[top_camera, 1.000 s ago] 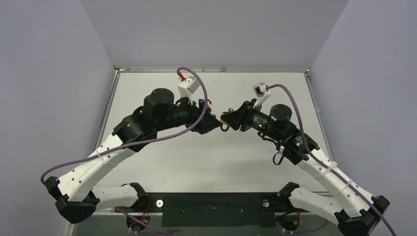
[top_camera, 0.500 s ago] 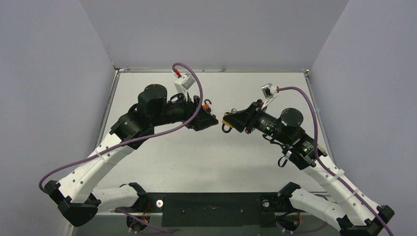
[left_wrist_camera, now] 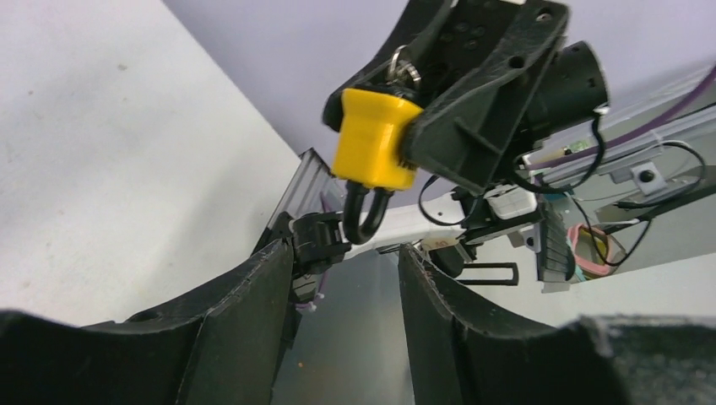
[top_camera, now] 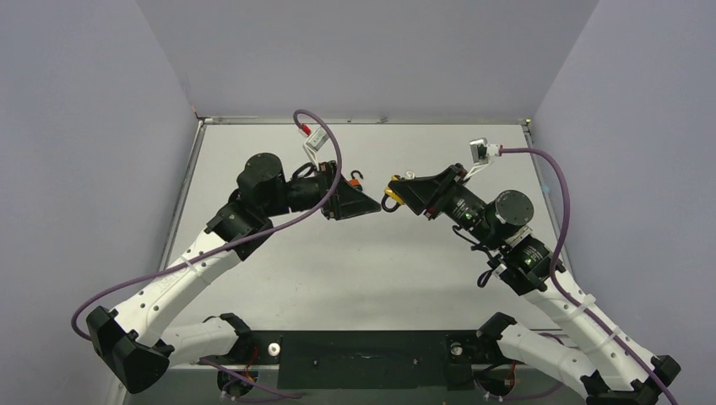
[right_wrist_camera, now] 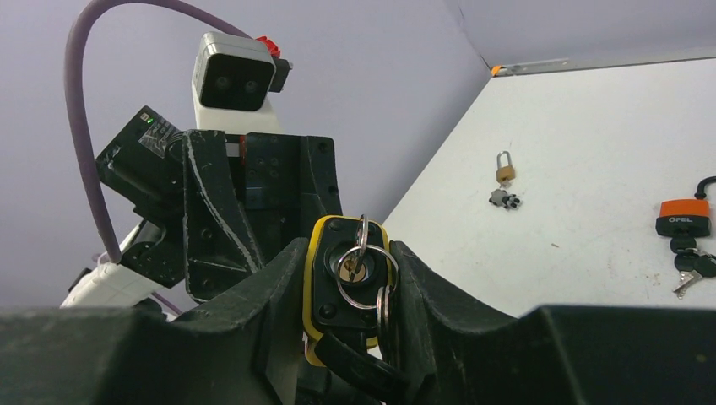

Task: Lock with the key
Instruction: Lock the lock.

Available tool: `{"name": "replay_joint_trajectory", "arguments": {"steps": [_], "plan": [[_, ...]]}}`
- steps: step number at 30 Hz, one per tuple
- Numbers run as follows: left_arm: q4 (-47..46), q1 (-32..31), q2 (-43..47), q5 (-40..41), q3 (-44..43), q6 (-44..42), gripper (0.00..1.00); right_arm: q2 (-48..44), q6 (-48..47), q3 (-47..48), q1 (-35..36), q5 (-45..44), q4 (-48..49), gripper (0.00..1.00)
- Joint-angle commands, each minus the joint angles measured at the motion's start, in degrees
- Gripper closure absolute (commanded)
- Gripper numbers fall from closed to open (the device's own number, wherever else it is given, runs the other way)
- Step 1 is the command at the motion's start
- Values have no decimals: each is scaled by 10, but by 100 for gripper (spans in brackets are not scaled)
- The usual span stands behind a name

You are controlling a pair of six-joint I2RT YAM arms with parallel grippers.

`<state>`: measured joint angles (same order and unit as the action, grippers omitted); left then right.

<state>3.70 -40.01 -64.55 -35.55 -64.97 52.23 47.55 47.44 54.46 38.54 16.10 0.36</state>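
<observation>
The right gripper [top_camera: 405, 192] clamps the padlock [left_wrist_camera: 374, 139]. The left gripper [left_wrist_camera: 346, 266], jaws apart and empty, might knock it askew reaching for the shackle.

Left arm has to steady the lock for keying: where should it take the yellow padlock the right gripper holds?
Probably the black shackle: it sticks clear of the right gripper, which clamps the yellow padlock by its body. The loop points toward the left gripper, so come straight in from the left arm's side, jaws astride both legs.
</observation>
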Motion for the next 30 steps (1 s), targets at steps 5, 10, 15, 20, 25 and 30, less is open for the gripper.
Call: {"name": "replay_joint_trajectory", "arguments": {"steps": [5, 10, 15, 20, 25, 30], "plan": [[-134, 2, -4, -33, 1, 64, 57, 4, 22, 3, 26, -74, 88, 100], [-137, 2, -11, -33, 4, 69, 59, 15, 21, 7, 36, -81, 99, 100], [-138, 2, -16, -32, 4, 73, 62, 22, 18, 11, 43, -85, 101, 100], [-158, 2, -18, -32, 9, 87, 65, 26, 17, 14, 50, -87, 103, 100], [-170, 2, -20, -33, 11, 100, 88, 30, 14, 13, 56, -93, 103, 100], [-151, 3, -17, -28, 8, 89, 100, 28, 1, 15, 55, -93, 93, 100]]}}
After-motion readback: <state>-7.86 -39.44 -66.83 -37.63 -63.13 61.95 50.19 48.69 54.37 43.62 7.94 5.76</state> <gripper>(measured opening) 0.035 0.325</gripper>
